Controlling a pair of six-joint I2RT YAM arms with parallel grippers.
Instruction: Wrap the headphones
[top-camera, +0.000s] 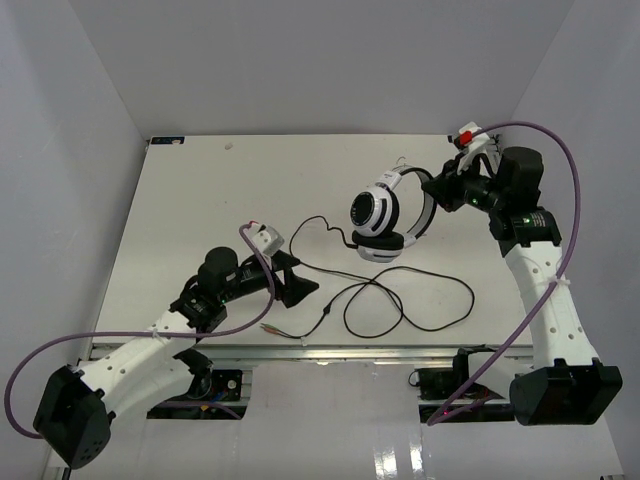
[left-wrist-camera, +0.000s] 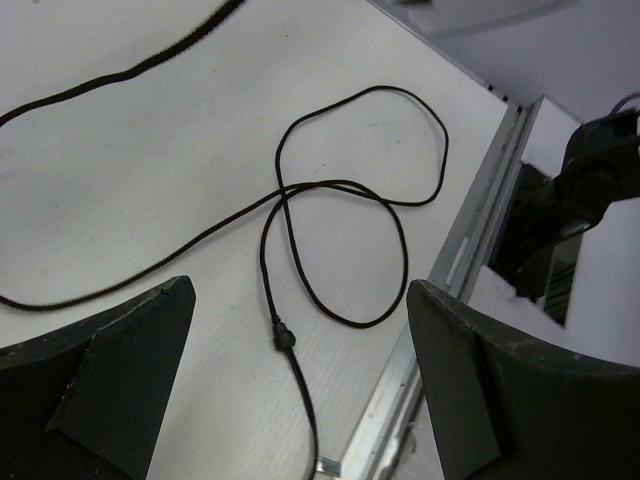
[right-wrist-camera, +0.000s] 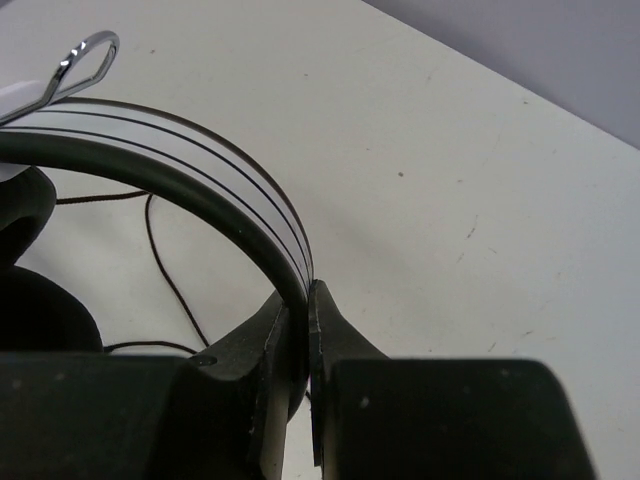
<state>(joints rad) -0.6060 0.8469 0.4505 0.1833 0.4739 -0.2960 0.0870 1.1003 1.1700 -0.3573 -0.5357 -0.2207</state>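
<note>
Headphones (top-camera: 385, 215) are held up just right of the worktop's middle, pinched by the headband (right-wrist-camera: 200, 170) in the right hand (right-wrist-camera: 305, 330), which is clamped tight on it. Left hand (left-wrist-camera: 300, 300) is spread wide with nothing in it, hanging to the left of the cable (left-wrist-camera: 340, 250) loops near the front edge. My worry: those loops cross each other (looks knot-prone to me), so one careless pull could cinch a tangle, or the thin band could slide out of that narrow pinch.
</note>
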